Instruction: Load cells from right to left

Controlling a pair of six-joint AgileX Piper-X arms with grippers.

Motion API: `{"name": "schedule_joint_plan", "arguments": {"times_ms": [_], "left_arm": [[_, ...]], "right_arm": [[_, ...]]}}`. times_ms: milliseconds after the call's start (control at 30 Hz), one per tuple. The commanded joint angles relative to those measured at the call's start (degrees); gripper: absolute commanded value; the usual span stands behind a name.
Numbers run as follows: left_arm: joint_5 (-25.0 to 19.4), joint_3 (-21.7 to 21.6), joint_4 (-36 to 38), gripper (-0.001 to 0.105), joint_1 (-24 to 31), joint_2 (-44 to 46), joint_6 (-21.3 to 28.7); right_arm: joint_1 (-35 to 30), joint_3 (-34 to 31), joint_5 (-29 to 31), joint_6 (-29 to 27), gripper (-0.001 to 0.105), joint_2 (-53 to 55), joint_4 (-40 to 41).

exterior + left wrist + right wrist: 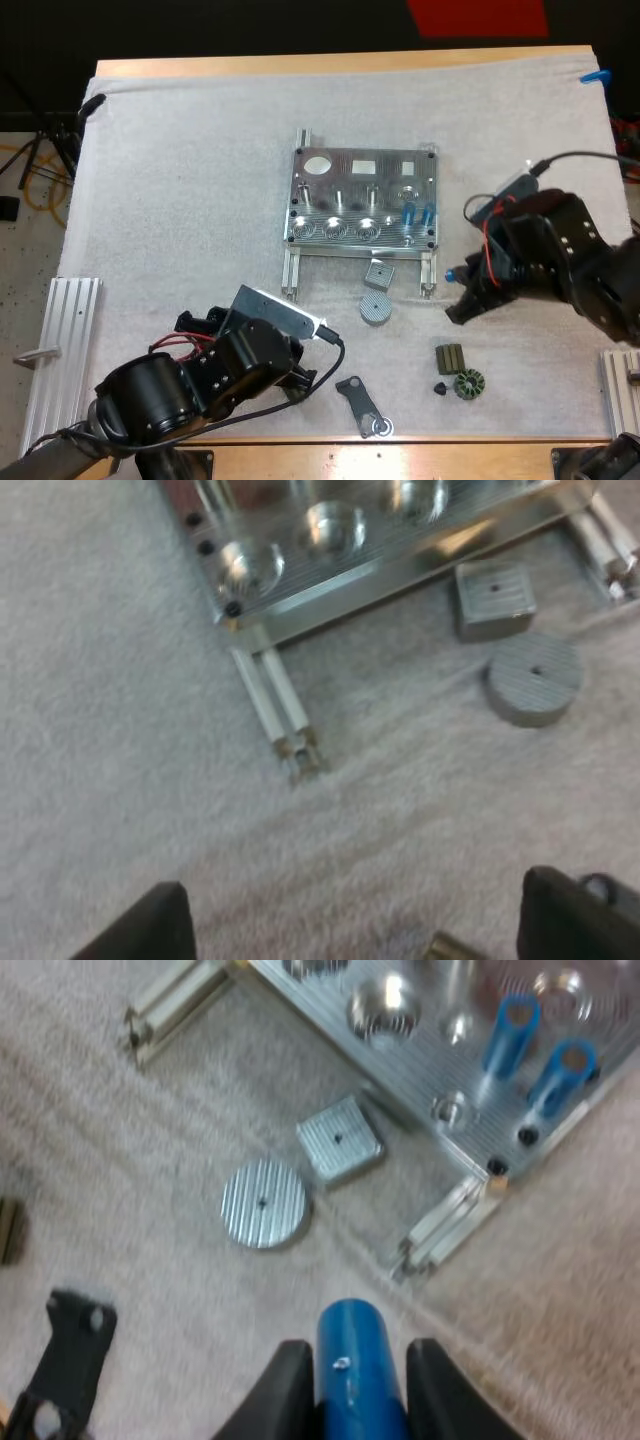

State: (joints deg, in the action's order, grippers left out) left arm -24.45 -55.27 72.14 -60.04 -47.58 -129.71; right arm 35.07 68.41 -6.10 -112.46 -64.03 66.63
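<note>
Blue cylinder (352,1355) first: the right wrist view has it clamped between my two black fingers, which press on it from both sides. It is plain bright blue with a small pale spot on its side, and it hangs over bare mat (180,200) near the right-hand leg of the metal fixture (362,200). The high view gives just a blue tip of it at my right gripper (462,298), right of centre in the frame and apart from the fixture's lower right corner.

That view puts the fixture mid-frame, with two standing blue cylinders (418,213) side by side near its right edge. From the right wrist they read as upright, hollow-topped tubes beside a round recess. The high view adds a toothed ring (468,384) and a small dark block (450,357) at lower right, and a black bracket (362,403) at lower centre.

The left wrist view takes in the fixture's near left corner with its row of round pockets. It also shows a square grey block (379,273) and a round grey disc (375,308) just beside each other on the mat.

My left gripper (355,925), at the high frame's lower left, has its fingers wide apart over bare mat, gripping nothing.
</note>
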Motion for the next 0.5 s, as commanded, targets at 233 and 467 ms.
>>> {"name": "schedule_joint_plan", "arguments": {"times_ms": [233,467], "left_arm": [[-2.8,5.3,-7.0,0.066,-0.1,5.9,-3.6],[-2.8,7.8,-8.2,0.066,-0.1,7.1,0.4]], "right_arm": [[0.0,6.4,-0.1,-2.4,0.009,-5.1,0.1],[0.0,10.6,-0.1,-4.5,0.009,-10.1,-0.4]]}}
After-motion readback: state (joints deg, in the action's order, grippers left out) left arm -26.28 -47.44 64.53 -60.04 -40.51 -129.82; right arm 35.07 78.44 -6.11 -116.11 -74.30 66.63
